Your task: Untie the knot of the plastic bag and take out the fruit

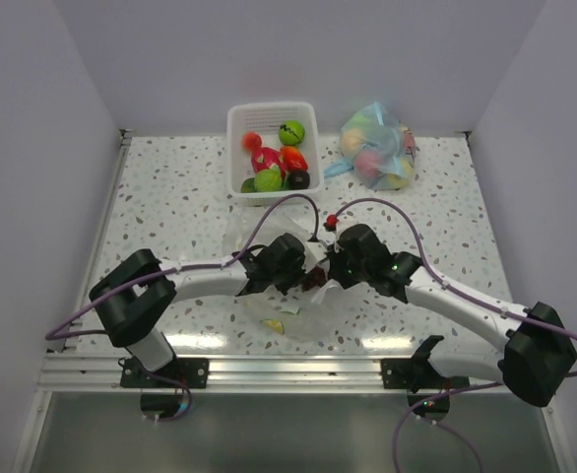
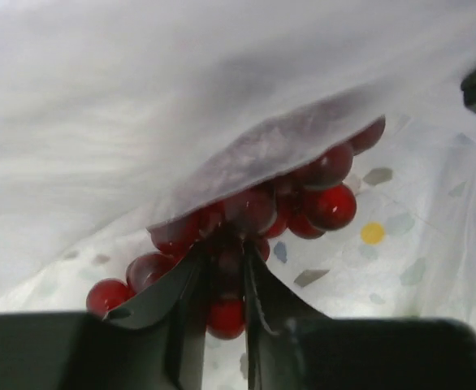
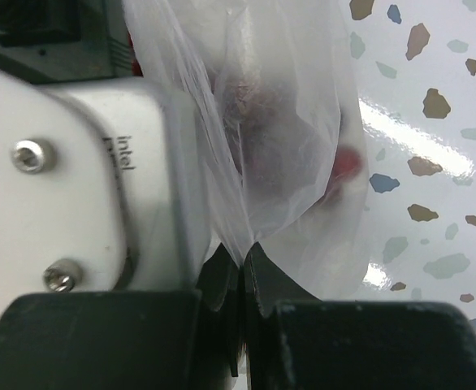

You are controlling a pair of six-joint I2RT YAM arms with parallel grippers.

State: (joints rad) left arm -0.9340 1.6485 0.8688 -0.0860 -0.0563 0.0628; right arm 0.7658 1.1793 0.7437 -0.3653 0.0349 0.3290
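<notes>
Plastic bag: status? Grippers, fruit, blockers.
Right gripper shut on plastic bag film. Left gripper under the film, shut on red grape bunch. Film drapes over the grapes.

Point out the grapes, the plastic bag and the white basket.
grapes [image 2: 327,205], left wrist view, a bare red grape at right
plastic bag [image 3: 287,162], right wrist view, clear film near mid-frame
white basket [image 1: 269,107], top view, its far rim

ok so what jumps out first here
Both arms meet mid-table over the clear plastic bag, the right claw pinching its film. Under that film, the left claw grips a glossy red grape cluster. At the far edge, a white basket of bright fruit sits beside a blue-tinted bag.
</notes>
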